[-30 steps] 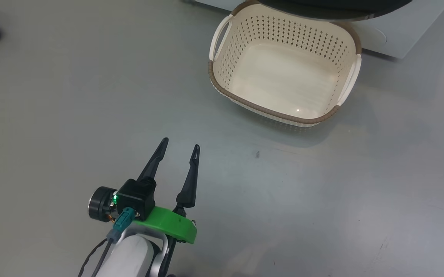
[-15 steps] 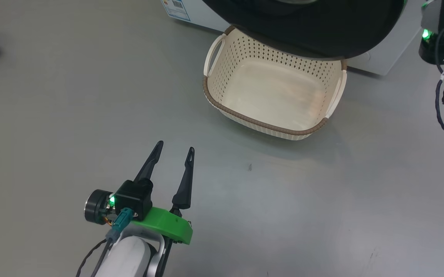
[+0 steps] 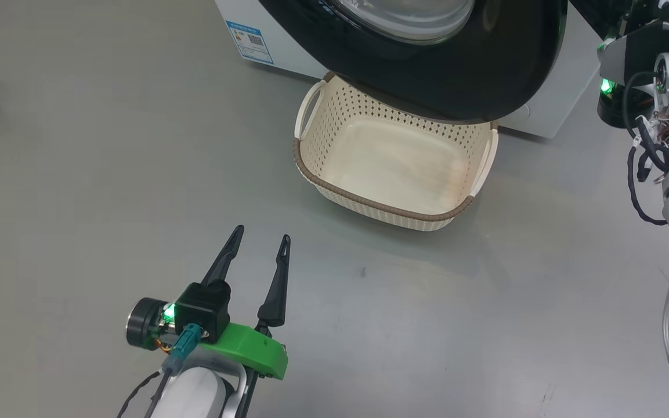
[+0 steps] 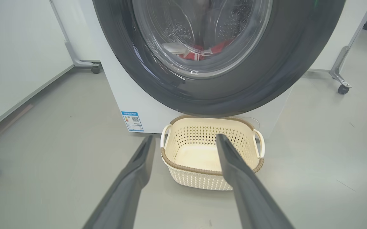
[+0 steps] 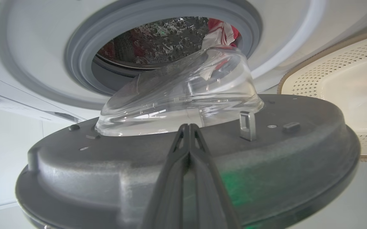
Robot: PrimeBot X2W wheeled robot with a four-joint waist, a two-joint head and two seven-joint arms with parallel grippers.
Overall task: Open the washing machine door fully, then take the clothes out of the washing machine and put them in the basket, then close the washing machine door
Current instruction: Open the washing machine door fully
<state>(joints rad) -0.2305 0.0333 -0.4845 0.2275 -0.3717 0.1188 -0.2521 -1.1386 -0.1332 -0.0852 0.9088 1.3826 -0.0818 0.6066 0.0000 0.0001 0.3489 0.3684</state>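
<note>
Blue label sticker (image 4: 131, 121) on the big white front-loading washer (image 4: 116, 92): QR code, print's unreadable. Left gripper (image 3: 261, 233) fingers wide, empty; right gripper (image 5: 186, 127) fingers pinched together by the round black-rimmed door (image 5: 107, 165).

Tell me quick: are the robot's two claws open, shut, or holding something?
Left gripper: open, holding nothing.
Right gripper: shut, nothing between its fingers, pointed at the door's inner side.
</note>
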